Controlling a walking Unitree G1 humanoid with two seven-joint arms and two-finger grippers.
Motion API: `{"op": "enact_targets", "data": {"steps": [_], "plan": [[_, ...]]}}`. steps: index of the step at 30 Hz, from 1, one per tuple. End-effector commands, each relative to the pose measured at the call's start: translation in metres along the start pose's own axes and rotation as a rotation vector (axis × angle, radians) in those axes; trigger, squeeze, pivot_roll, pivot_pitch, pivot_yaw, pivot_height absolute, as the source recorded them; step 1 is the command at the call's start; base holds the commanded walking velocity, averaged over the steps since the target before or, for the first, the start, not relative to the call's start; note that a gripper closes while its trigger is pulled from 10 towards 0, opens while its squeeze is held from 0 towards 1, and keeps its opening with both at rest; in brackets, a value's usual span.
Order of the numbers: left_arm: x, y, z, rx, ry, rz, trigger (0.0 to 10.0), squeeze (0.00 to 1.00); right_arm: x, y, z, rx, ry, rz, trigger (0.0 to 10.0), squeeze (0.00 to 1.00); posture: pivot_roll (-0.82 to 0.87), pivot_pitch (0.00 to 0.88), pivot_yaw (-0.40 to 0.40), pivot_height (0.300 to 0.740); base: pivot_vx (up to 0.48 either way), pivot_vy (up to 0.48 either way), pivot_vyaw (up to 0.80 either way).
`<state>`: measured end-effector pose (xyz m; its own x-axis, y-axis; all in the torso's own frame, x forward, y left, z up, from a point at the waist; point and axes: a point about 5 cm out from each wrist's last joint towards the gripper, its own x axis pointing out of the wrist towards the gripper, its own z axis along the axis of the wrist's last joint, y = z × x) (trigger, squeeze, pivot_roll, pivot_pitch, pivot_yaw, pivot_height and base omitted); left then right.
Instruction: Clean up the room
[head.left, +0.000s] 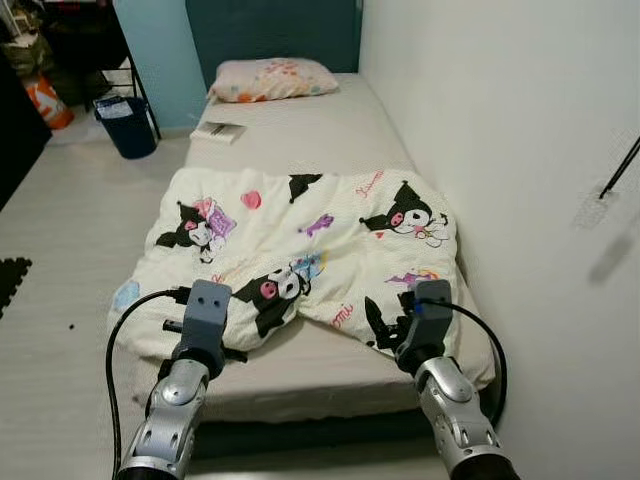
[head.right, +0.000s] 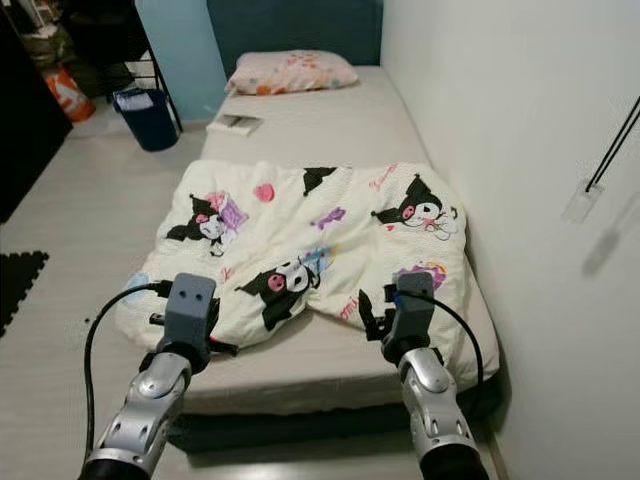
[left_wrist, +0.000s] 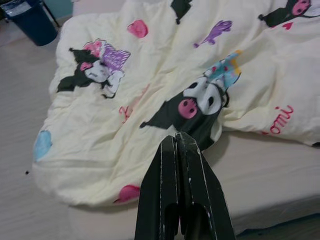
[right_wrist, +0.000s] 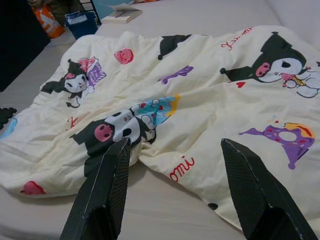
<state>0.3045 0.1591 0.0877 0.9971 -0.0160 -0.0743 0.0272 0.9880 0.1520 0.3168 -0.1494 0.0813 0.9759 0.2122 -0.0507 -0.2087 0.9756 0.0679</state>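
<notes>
— Where's the blanket (head.left: 300, 255) from where you stand?

— Straight ahead of you, on the bed (head.left: 320, 125). It lies crumpled over the foot half of the mattress, its near edge ragged, with a notch of bare sheet showing in the middle. Its left side droops over the bed's edge toward the floor. The pillow (head.left: 272, 78) sits up at the head end, well apart from the blanket.

— Which claw do you use first?

— Your right claw (right_wrist: 177, 192) is the readier one, I'd judge. Its fingers stand wide apart, and the blanket's near right hem lies just beyond them, slightly ahead and between the tips. Your left claw (left_wrist: 179, 145) has its fingers pressed together, gripping nothing, with its tip just short of the hem by the notch.

— So how does the blanket run?

— Its longer side runs across the bed, from your left arm to your right. Each claw faces its own near corner, so likely you'd open the left one, take both corners, and draw the blanket toward the pillow.
</notes>
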Motion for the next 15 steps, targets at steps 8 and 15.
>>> {"op": "enact_targets", "data": {"steps": [8,15], "plan": [[-0.0037,0.0010,-0.0041,-0.017,0.001,0.002,10.0,0.00,-0.0029,0.0025,-0.0020,-0.006,-0.007,0.005,10.0,0.00,-0.09,0.123,0.053,0.705,0.282,0.000,0.00],[-0.0042,0.0013,-0.0030,-0.021,-0.010,-0.002,10.0,0.00,-0.0034,0.0027,-0.0026,-0.004,-0.008,0.001,10.0,0.00,-0.08,0.125,0.056,0.705,0.000,0.000,0.00]]}}
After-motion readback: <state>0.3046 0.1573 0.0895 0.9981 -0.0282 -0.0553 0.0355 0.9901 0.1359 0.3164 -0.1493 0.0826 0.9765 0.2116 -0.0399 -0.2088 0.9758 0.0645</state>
